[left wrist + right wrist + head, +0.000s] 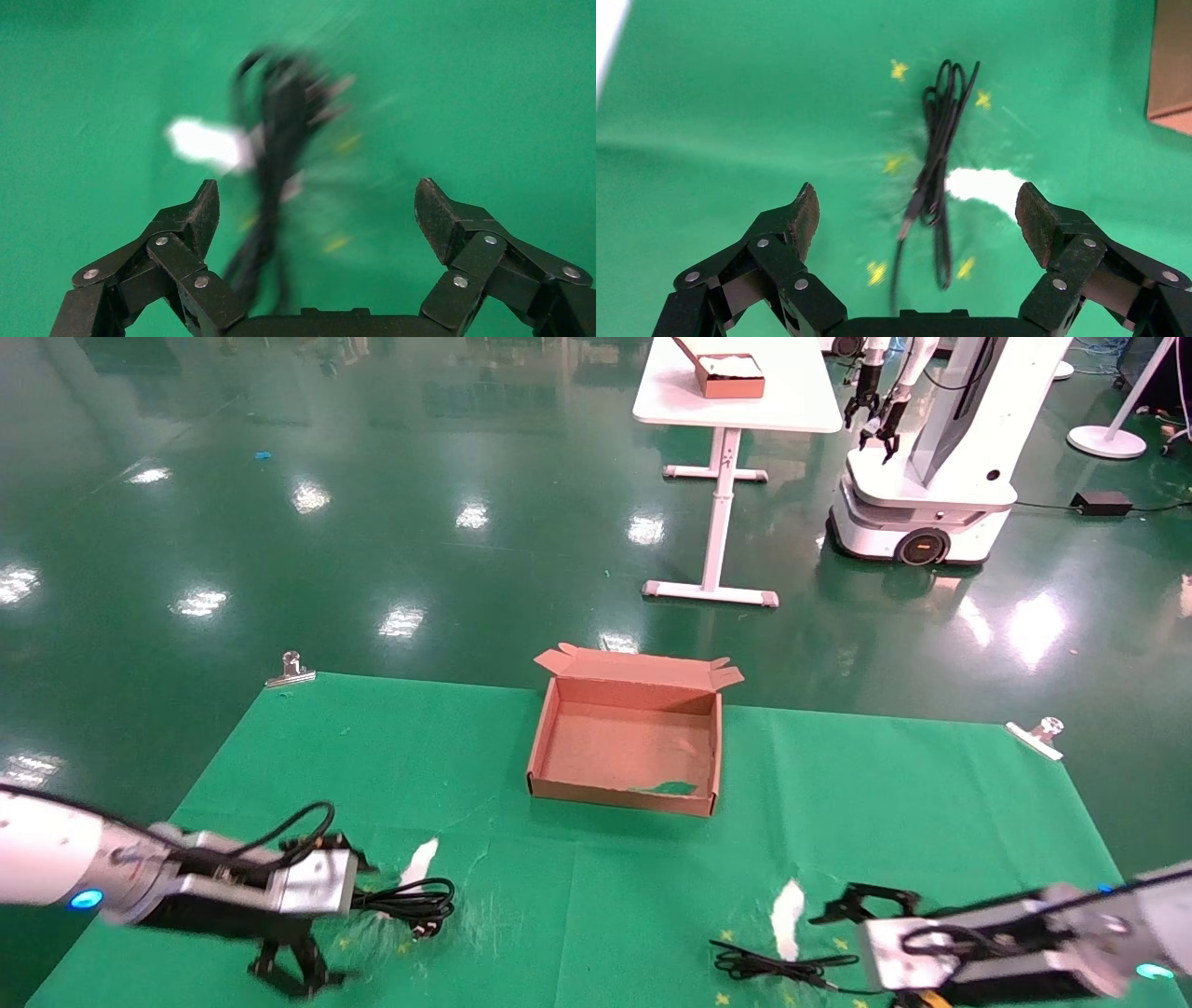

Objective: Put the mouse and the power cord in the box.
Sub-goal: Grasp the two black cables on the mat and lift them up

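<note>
— Where is the power cord (410,902) found?
— On the mat, just beside the left gripper (316,210), nearer arm, spread wide and empty; its length runs straight away between the fingers.

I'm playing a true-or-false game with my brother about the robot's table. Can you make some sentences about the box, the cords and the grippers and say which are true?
1. The box has nothing in it. True.
2. The left gripper is shut on the power cord. False: its fingers are spread open and the cord lies on the green mat.
3. A thin black cable lies bundled on the mat below the right gripper. True.
4. The right gripper is shut. False: it is open.
5. The box sits on the white table. False: it sits on the mat.
</note>
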Motion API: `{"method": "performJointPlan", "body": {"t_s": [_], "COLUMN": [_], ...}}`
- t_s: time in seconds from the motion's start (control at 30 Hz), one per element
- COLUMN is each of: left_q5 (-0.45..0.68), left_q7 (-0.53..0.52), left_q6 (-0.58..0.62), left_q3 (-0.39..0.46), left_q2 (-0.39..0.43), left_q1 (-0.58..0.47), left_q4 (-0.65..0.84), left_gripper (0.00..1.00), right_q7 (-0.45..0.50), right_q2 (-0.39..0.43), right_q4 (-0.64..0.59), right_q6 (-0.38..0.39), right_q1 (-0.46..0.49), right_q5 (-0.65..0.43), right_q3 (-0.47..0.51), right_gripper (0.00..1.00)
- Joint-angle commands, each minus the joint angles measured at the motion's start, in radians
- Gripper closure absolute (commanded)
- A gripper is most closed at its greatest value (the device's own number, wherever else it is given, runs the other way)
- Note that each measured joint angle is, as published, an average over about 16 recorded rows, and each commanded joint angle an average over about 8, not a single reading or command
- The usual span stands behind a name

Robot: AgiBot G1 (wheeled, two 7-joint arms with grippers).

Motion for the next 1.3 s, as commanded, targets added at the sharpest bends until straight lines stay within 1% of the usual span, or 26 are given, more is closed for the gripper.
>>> {"method": "performJointPlan", "body": {"t_s": [0.03, 0.13, 0.27, 0.47, 0.5, 0.53, 0.57, 0.6, 0.73, 0.77, 0.8, 0.83, 0.87, 1.3], "left_q5": [0.048, 0.069, 0.086, 0.096, 0.096, 0.095, 0.093, 0.091, 0.085, 0.083, 0.083, 0.082, 0.082, 0.080], "left_q7": [0.037, 0.075, 0.126, 0.190, 0.199, 0.208, 0.217, 0.224, 0.251, 0.256, 0.259, 0.261, 0.263, 0.256], "left_q6": [-0.074, -0.130, -0.173, -0.189, -0.187, -0.185, -0.183, -0.181, -0.175, -0.174, -0.173, -0.173, -0.173, -0.171], "left_q3": [0.015, 0.022, 0.030, 0.037, 0.037, 0.037, 0.036, 0.035, 0.030, 0.029, 0.029, 0.028, 0.028, 0.028], "left_q2": [0.042, 0.079, 0.112, 0.143, 0.146, 0.148, 0.150, 0.151, 0.153, 0.153, 0.153, 0.153, 0.154, 0.151], "left_q1": [-0.025, -0.039, -0.055, -0.072, -0.074, -0.076, -0.078, -0.080, -0.086, -0.088, -0.089, -0.090, -0.091, -0.088], "left_q4": [0.086, 0.161, 0.238, 0.315, 0.325, 0.334, 0.342, 0.349, 0.373, 0.377, 0.381, 0.383, 0.385, 0.375], "left_gripper": [0.00, 0.00, 0.00, 0.00, 0.00, 0.00, 0.05, 0.14, 0.64, 0.77, 0.89, 0.97, 1.00, 1.00], "right_q7": [-0.053, -0.111, -0.178, -0.256, -0.267, -0.278, -0.288, -0.297, -0.326, -0.331, -0.333, -0.335, -0.336, -0.331], "right_q2": [-0.047, -0.095, -0.140, -0.181, -0.186, -0.191, -0.196, -0.200, -0.213, -0.216, -0.217, -0.219, -0.220, -0.215], "right_q4": [-0.078, -0.166, -0.260, -0.360, -0.372, -0.383, -0.394, -0.403, -0.434, -0.440, -0.445, -0.448, -0.451, -0.439], "right_q6": [0.025, 0.051, 0.080, 0.110, 0.113, 0.115, 0.116, 0.117, 0.120, 0.121, 0.121, 0.122, 0.123, 0.120], "right_q1": [0.029, 0.061, 0.098, 0.141, 0.146, 0.151, 0.155, 0.159, 0.171, 0.174, 0.176, 0.177, 0.179, 0.174], "right_q5": [-0.035, -0.060, -0.082, -0.108, -0.112, -0.115, -0.118, -0.120, -0.127, -0.129, -0.130, -0.131, -0.132, -0.129], "right_q3": [-0.017, -0.030, -0.042, -0.057, -0.059, -0.062, -0.064, -0.065, -0.070, -0.071, -0.072, -0.072, -0.073, -0.071], "right_gripper": [0.00, 0.00, 0.00, 0.00, 0.03, 0.16, 0.28, 0.41, 0.91, 1.00, 1.00, 1.00, 1.00, 1.00]}}
